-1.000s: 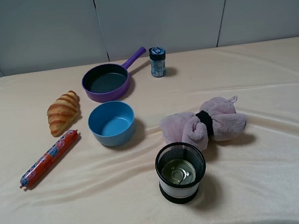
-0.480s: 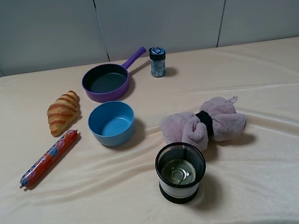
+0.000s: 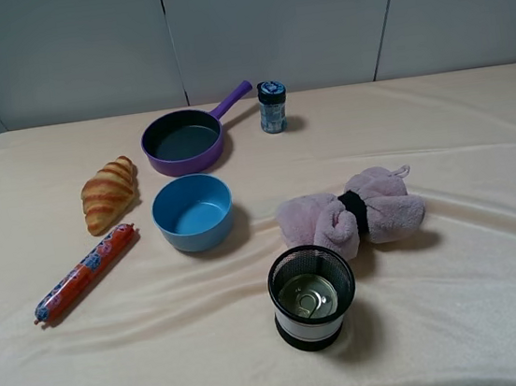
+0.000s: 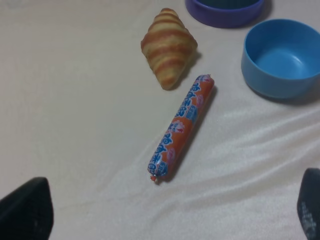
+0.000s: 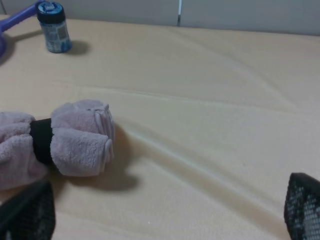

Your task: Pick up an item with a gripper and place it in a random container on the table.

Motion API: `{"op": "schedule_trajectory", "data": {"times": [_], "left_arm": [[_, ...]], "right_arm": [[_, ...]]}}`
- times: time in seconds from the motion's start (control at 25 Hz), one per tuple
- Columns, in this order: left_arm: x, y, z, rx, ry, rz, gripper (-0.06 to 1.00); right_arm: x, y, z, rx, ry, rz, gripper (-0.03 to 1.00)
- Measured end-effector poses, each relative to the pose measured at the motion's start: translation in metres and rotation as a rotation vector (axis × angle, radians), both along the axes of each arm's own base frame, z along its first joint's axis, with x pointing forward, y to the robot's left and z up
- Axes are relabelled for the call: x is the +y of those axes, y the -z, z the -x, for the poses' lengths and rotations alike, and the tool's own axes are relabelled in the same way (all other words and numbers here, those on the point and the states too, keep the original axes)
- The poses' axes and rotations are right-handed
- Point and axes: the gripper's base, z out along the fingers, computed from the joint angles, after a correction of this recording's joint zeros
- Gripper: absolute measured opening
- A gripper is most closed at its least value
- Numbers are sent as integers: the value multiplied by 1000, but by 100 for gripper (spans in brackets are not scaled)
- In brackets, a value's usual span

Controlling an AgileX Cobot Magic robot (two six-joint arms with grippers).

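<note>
Small silver-lidded tin can (image 3: 310,300) resting inside black wire-mesh cup (image 3: 313,297) near the front of cream-clothed table (image 3: 474,261). Placement apparently complete; nothing left but staying clear. Left gripper (image 4: 165,212) and right gripper (image 5: 165,212) spread wide, both empty.

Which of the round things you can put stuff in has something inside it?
The black mesh cup nearest the camera: a small tin can with a silver pull-tab lid sits inside. The blue bowl and purple pan are both empty.
</note>
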Motion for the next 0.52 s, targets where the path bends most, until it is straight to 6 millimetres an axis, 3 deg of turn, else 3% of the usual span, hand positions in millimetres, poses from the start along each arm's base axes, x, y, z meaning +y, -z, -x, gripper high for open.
{"op": "schedule_trajectory", "data": {"times": [0.52], "left_arm": [[0,0,0,0,0,0,99]], "right_arm": [[0,0,0,0,0,0,69]]}}
